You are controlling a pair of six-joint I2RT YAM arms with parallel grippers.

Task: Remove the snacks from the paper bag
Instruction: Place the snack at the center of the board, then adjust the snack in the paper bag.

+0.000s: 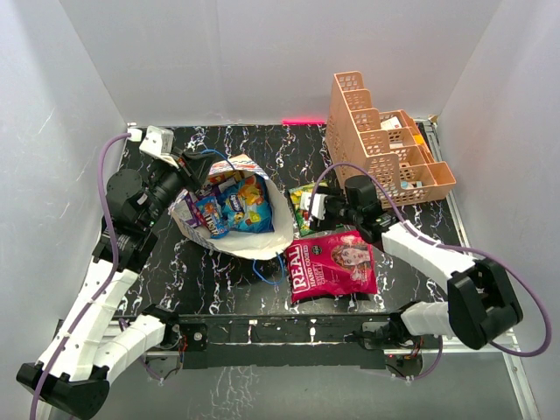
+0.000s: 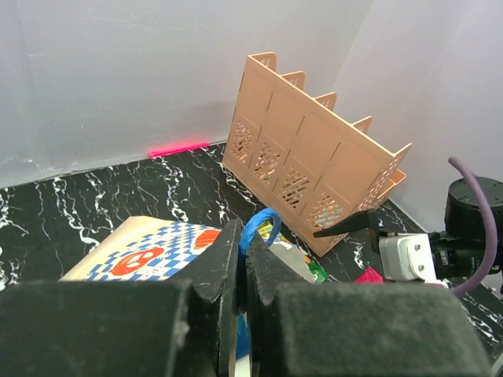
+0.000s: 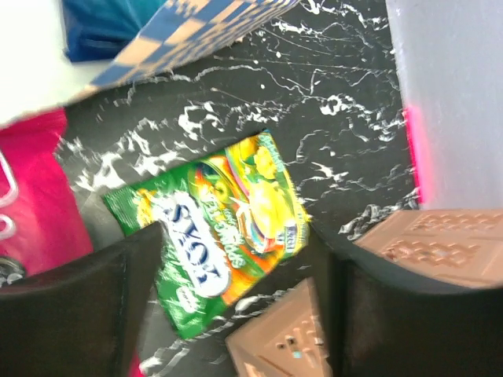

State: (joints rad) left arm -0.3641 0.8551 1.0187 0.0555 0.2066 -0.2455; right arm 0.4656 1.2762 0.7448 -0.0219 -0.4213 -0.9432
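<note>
Marbled table (image 1: 219, 284), paper bag (image 1: 278, 226), red packet (image 1: 332, 265), green packet (image 1: 303, 199), rack (image 1: 376, 144)

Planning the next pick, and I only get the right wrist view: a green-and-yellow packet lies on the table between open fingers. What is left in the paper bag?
Observer: In the top view the paper bag lies tipped with its mouth open, and blue packets are inside.
Operator: Is anything holding the bag?
Observer: Yes, the left hand is shut on its blue cord handle.
Operator: What else is already out?
Observer: A big red bag lies flat on the table, just outside the paper bag's mouth.
</note>
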